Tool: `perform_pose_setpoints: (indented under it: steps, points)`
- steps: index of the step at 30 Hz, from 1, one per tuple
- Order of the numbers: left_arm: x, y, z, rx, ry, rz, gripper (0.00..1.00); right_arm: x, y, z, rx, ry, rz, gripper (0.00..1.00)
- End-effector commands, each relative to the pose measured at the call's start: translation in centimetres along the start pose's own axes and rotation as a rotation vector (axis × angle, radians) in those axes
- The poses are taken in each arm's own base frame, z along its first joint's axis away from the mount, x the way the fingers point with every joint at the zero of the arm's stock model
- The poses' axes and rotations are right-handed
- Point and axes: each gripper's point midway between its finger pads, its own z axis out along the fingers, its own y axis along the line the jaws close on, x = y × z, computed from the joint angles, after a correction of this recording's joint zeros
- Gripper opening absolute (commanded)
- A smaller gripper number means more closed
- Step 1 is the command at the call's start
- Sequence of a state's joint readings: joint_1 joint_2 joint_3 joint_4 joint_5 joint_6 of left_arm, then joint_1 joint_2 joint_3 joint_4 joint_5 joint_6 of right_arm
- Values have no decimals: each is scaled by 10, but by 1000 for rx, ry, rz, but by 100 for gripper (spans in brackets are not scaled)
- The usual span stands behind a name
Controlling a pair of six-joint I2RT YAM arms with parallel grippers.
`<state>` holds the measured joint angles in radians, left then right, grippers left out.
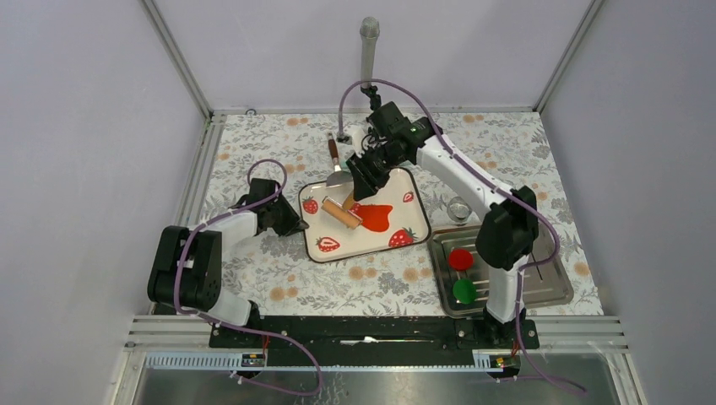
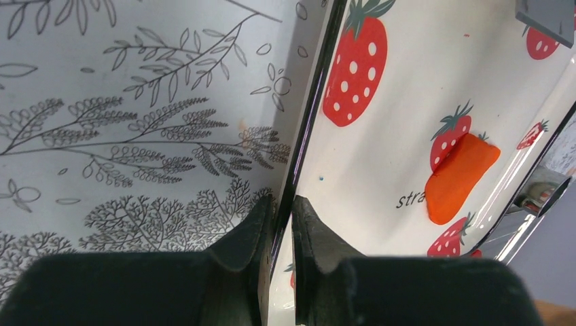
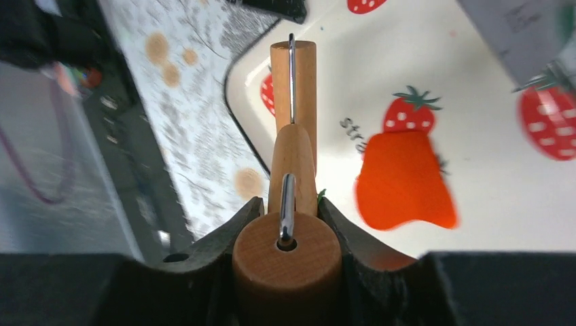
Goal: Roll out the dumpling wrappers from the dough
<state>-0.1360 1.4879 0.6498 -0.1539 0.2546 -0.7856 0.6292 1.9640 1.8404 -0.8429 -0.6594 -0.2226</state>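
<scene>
My right gripper [image 3: 289, 224] clamps the wooden hand roller [image 3: 293, 75] beside the flat orange-red clay dough [image 3: 402, 180], while my left gripper [image 2: 283, 210] pinches the white strawberry-printed board [image 2: 380, 156] by its edge, presumably to steady it.

Plain grey walls [image 1: 76, 126], aluminium corner posts [image 1: 176, 59], floral-print tablecloth [image 1: 279, 135], even diffuse light.

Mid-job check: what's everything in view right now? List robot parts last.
dough: 1, orange-red, flattened on strawberry tray
roller: 1, wooden, over strawberry tray, left of dough
strawberry tray: 1, white with black rim, table centre
spatula: 1, metal with brown handle, behind strawberry tray
ring cutter: 1, metal, right of strawberry tray
metal tray: 1, silver, near right
red disc: 1, in metal tray
green disc: 1, in metal tray
tablecloth: 1, floral
left fingers: black, pinching strawberry tray's rim
right fingers: black, closed on roller's handle
</scene>
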Motion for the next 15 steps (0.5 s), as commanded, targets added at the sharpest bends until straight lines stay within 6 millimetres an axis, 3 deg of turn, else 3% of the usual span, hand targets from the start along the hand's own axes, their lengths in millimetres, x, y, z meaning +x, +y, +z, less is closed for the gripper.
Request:
perform_pose_setpoints:
  steps: [1, 8, 15]
  points:
    - [-7, 5, 9, -38, 8, -22, 0, 26, 5, -47, 203, 219, -480, 0]
    - [-5, 7, 13, -51, 41, -20, 0, 40, -35, -45, 566, 300, -835, 0]
    - [4, 9, 10, -84, 77, 55, 0, 46, -37, -38, 614, 292, -866, 0]
